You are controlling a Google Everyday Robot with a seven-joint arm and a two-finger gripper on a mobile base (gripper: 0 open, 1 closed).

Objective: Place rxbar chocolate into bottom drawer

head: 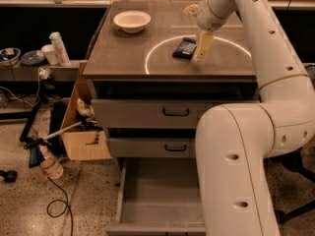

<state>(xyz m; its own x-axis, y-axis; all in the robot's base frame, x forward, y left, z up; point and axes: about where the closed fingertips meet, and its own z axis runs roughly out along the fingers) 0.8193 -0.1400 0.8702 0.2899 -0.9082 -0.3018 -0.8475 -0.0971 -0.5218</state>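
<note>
The rxbar chocolate (185, 47) lay flat on the cabinet top (123, 58), a small dark packet with pale print. The gripper (203, 47) hung just beside its right edge; it was open. Below, the bottom drawer (162, 205) stood pulled out, grey floor showing. A white bowl (132, 20) sat well apart.

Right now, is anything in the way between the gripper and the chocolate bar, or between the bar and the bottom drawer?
Nothing visible. The gripper hangs right beside the rxbar chocolate on the cabinet top, nothing between them. The bottom drawer is pulled open below, the upper drawers shut.
</note>
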